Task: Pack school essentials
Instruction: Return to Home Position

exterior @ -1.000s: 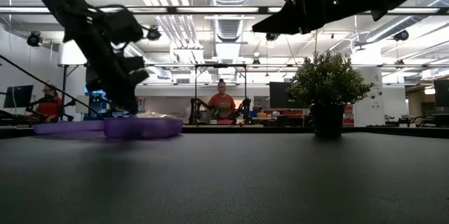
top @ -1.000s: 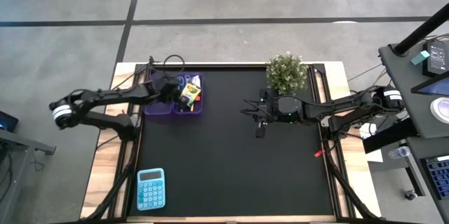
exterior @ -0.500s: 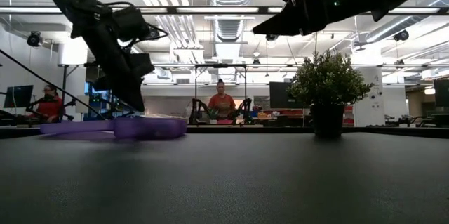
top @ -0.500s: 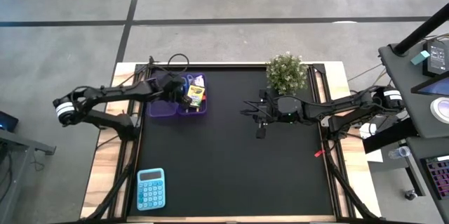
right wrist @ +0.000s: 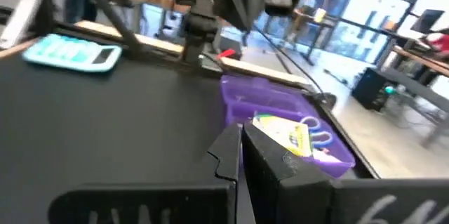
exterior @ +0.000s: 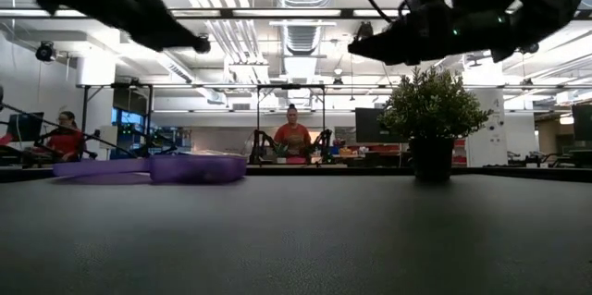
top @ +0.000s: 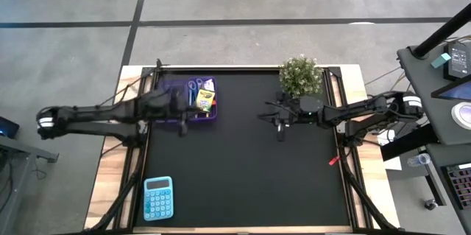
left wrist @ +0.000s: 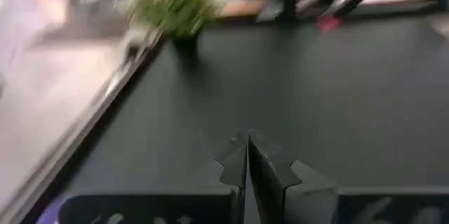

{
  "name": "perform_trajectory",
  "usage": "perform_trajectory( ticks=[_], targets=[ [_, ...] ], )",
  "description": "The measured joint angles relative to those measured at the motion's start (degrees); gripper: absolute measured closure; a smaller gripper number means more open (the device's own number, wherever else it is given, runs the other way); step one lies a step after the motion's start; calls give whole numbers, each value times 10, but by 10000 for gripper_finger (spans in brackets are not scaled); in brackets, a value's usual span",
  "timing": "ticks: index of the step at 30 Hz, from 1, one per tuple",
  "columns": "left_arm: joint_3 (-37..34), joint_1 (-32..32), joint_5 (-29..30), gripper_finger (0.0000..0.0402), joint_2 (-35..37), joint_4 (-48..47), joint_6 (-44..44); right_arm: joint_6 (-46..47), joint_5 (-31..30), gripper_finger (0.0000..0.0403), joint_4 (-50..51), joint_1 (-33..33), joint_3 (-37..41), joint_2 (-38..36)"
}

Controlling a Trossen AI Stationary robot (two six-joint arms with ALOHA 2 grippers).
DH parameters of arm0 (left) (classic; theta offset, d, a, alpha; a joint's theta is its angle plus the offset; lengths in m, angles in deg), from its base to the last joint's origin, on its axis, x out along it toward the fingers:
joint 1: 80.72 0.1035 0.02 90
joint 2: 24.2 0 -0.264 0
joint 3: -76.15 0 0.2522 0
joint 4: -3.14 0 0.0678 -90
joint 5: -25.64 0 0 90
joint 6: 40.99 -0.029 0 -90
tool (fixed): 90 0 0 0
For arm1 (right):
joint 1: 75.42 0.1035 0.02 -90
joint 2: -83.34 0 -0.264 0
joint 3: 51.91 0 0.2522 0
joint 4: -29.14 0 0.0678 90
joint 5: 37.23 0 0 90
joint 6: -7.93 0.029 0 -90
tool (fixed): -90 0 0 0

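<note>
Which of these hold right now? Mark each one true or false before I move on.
1. The crayon box lies inside the purple case. True.
2. The left gripper holds the scissors. False: it is shut on nothing, and the scissors lie in the case.
3. The calculator sits in the purple case. False: it lies on the table near the front left corner, apart from the case.
4. The potted plant stands upright at the table's far edge. True.
5. The right gripper is open. False: it is shut and empty.
</note>
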Motion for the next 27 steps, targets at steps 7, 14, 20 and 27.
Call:
perform_trajectory(
  ticks=[7,14,20,27],
  targets=[
    [-117,-86,2,401,167,118,-21,15,64,394,-56,-40,55,-39],
    [-195,-89,4,401,275,126,-27,0,57,394,-56,-68,138,-186],
    [-244,-89,4,401,346,126,-39,12,58,394,-55,-83,220,-350],
    [-282,-89,0,401,414,130,-55,20,59,394,61,-83,238,-504]
  ],
)
